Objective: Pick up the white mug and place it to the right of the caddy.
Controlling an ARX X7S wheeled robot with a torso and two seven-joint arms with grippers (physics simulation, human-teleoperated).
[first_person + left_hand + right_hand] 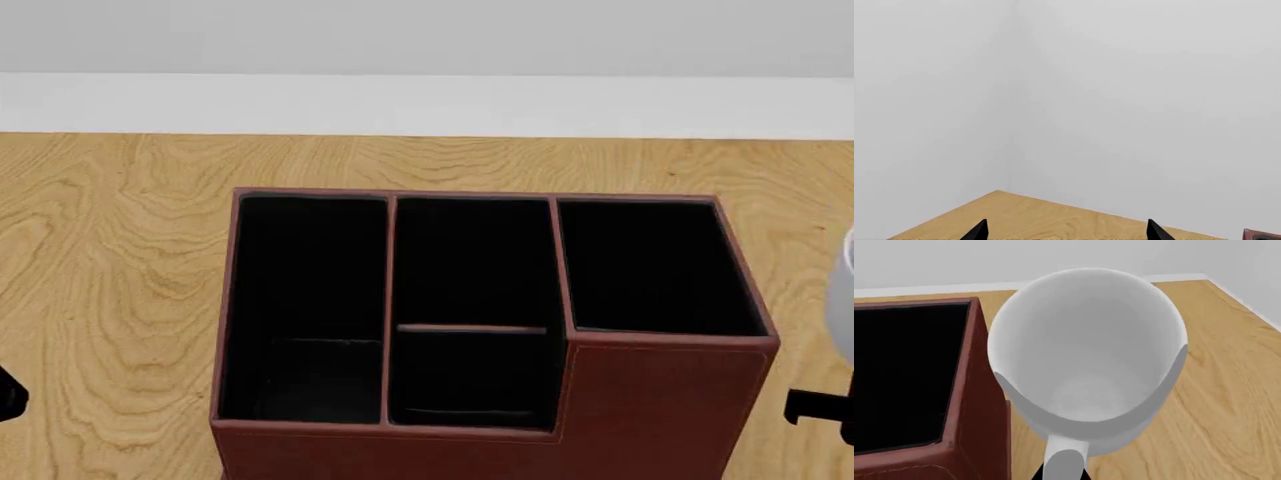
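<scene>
White mug (1087,355): upright, mouth open to the right wrist camera, handle turned toward that camera; it is held in the air just beside the caddy's right wall. In the head view only a sliver of it shows at the right edge (846,295).
Caddy (654,400): dark reddish-brown box in the middle of the wooden table (107,260), four black-lined compartments, the near right corner section taller than the others.
Right gripper (825,408): a black piece at the right edge of the head view, below the mug; a dark tip sits under the mug's handle in the wrist view. It grips the handle.
Left gripper (1066,231): two black fingertips spread wide apart, nothing between them, above a table corner.
Wall (1121,100): plain pale grey behind the table.
</scene>
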